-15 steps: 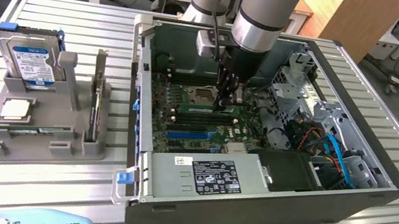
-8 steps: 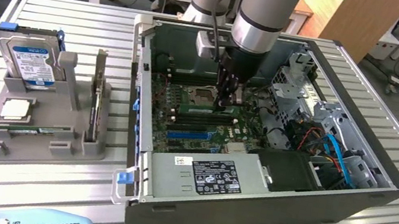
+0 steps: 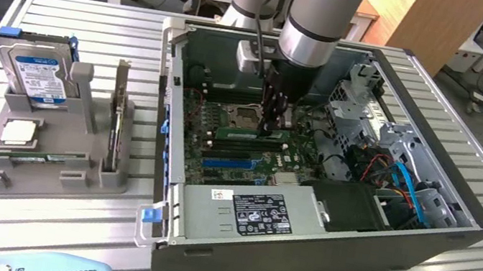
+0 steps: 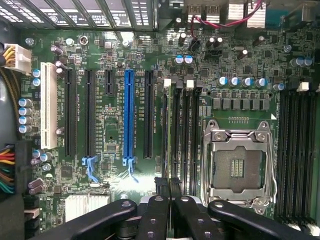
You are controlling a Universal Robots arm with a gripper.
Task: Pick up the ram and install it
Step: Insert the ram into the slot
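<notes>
Near the centre of the exterior view, inside the open computer case (image 3: 299,261), the gripper (image 3: 271,129) is seen lowered to the motherboard (image 3: 209,122). It is closed on the ram (image 3: 239,134), whose green edge lies along the memory slots just below the CPU socket (image 3: 242,115). In the wrist view the fingertips (image 4: 161,185) are closed on the ram over black slots between the blue expansion slot (image 4: 129,120) and the socket. At the exterior view's left, a grey holder (image 3: 70,174) on the slatted table (image 3: 44,221) carries a blue-labelled hard drive (image 3: 38,74) and a square silver processor (image 3: 18,133).
</notes>
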